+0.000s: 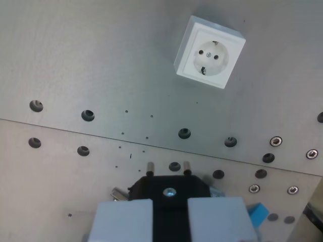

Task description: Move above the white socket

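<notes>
Wrist view, as I read it: white socket [210, 52], square housing, round recess with two pin holes, mounted on the grey metal plate [101, 60], upper right of centre, turned slightly askew. Seam and a row of bolt holes [88, 115] cross the middle. Gripper [169, 214] at bottom edge, well apart from the socket, clamped on a black plug [169, 189], I think; two prongs face the plate.
</notes>
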### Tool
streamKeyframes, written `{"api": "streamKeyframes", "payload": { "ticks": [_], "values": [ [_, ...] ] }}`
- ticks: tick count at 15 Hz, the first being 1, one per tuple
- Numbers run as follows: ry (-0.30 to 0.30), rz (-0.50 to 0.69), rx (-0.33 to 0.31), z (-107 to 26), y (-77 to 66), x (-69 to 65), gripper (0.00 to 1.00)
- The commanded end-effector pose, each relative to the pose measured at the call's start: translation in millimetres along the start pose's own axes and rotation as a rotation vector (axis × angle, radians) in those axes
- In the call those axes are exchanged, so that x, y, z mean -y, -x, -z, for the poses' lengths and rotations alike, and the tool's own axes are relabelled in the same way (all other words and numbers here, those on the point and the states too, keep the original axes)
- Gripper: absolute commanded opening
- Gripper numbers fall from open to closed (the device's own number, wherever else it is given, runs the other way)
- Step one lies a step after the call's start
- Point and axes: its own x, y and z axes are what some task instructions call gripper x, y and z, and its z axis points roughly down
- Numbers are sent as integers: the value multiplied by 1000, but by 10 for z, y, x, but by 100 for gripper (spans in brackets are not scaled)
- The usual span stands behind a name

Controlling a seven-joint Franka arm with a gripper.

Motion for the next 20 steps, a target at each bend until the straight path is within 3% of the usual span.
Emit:
{"api": "streamKeyframes", "payload": {
  "ticks": [1, 11, 20],
  "values": [
    [0, 0, -1, 2, 0, 0, 0],
    [3, -21, -7, -36, 2, -10, 0],
    [20, -71, -55, -224, 9, -68, 0]
  ]
}}
